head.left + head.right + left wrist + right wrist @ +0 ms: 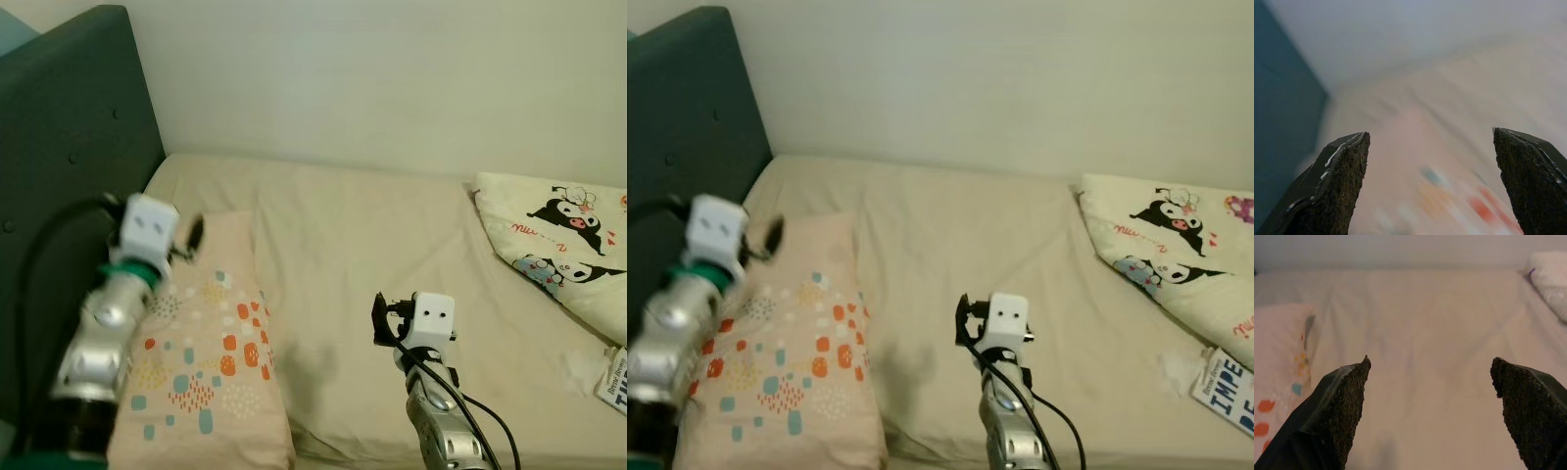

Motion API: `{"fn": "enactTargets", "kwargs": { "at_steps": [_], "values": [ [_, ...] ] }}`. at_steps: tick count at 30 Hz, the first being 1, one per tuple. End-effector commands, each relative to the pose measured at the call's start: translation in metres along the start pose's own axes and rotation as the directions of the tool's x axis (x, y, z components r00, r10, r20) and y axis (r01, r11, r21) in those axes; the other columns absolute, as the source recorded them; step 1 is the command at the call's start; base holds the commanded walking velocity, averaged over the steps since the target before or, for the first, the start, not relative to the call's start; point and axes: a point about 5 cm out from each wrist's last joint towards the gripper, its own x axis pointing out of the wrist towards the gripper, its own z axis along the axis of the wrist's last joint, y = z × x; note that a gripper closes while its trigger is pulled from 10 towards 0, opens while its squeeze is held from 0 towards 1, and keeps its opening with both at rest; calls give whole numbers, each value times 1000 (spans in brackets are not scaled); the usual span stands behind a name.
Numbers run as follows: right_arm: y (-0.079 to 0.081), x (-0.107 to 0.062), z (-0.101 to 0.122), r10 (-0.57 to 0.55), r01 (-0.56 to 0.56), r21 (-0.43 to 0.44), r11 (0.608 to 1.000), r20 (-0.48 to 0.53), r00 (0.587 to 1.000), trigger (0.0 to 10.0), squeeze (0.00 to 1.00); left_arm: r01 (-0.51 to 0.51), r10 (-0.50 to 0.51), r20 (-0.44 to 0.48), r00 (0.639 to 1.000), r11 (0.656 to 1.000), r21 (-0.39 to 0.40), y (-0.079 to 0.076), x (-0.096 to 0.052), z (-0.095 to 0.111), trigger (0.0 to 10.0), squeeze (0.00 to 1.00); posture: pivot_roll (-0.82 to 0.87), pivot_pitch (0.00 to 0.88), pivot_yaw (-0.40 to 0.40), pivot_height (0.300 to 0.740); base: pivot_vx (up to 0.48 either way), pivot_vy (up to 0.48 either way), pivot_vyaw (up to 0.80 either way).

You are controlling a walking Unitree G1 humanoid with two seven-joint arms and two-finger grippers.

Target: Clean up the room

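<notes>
A: scene?
B: bed [372, 245] with beige sheet, teal headboard [69, 147] on left. Spotted pillow [211, 362] at headboard side, cartoon-print pillow [558, 240] far right, book [1227, 390] just below it
A: tools?
B: left tool [1430, 181] over spotted pillow, fingers wide apart, empty, blurred. Right tool [1430, 406] above bare sheet, spread wide, holding nothing
</notes>
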Motion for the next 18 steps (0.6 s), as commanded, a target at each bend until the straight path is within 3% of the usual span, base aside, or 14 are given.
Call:
{"fn": "enactTargets", "kwargs": {
  "at_steps": [1, 3, 5, 18],
  "values": [
    [-4, -4, -15, -19, 18, -6, 1000, -82, 996, 10000, 0, 75, -74, -50, 996, 997, 25, -15, -4, -12, 10000, 0, 117, 0, -15, 740, 0, 0, -800],
    [-5, -4, -19, -15, 14, -12, 1000, -118, 993, 10000, 0, 132, -131, -87, 988, 991, 1, -36, -13, -27, 10000, 0, 107, 0, -13, 740, 0, 0, -800],
    [-5, -3, -19, -11, 10, -13, 1000, -123, 992, 10000, 0, 128, -129, -99, 987, 992, -15, -41, -15, -31, 10000, 0, 107, 0, -13, 740, 0, 0, -800],
    [-4, -1, -21, 3, -7, -25, 1000, -154, 988, 10000, 0, -24, 18, -99, 995, 998, -54, -23, -19, -34, 10000, 0, 112, 0, -22, 740, 0, 0, -772]
  ]
}}
